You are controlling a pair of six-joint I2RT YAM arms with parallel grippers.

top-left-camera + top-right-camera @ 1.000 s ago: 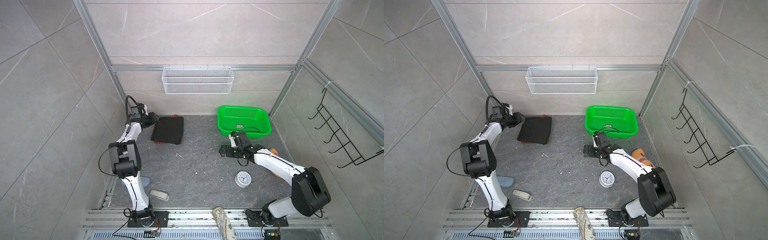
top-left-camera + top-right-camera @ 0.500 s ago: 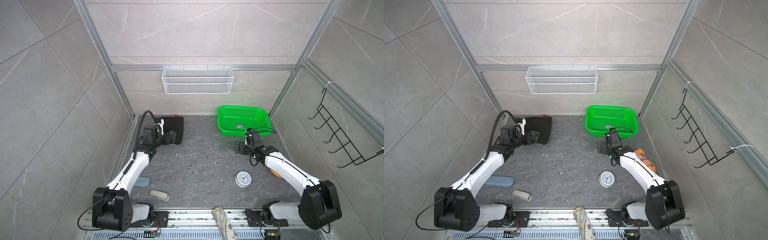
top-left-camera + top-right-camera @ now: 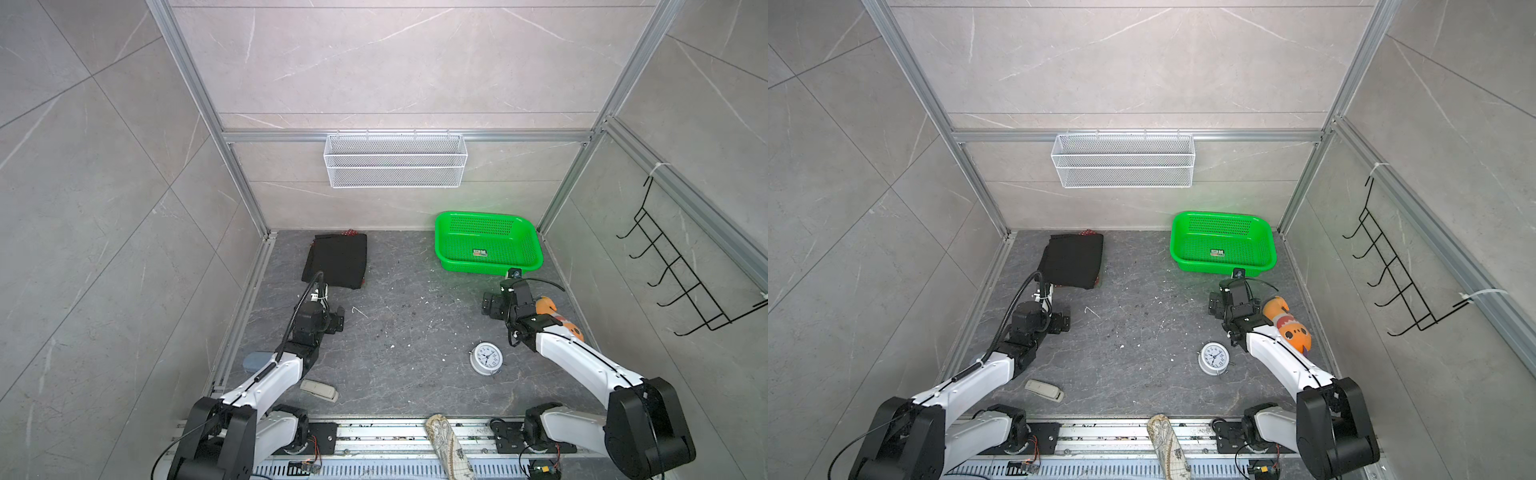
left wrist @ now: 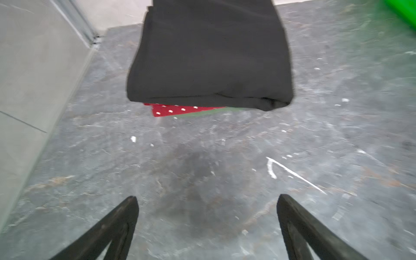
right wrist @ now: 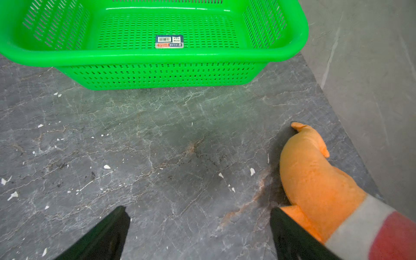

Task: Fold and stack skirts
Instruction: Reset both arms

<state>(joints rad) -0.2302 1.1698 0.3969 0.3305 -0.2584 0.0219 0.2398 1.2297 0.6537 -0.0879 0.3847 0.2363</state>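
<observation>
Your left fingers stand wide apart and empty over the bare desk, and your right fingers gape empty beside the orange plush fish. The black skirt lies folded atop the red polka-dot skirt and olive green skirt near the far left corner, so the task looks finished. The desk is scuffed grey stone, with tiled walls around it and an empty green basket.

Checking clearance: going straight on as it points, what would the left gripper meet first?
Likely the black skirt; only bare floor lies between, though how far the left gripper tilts down is unclear.
</observation>
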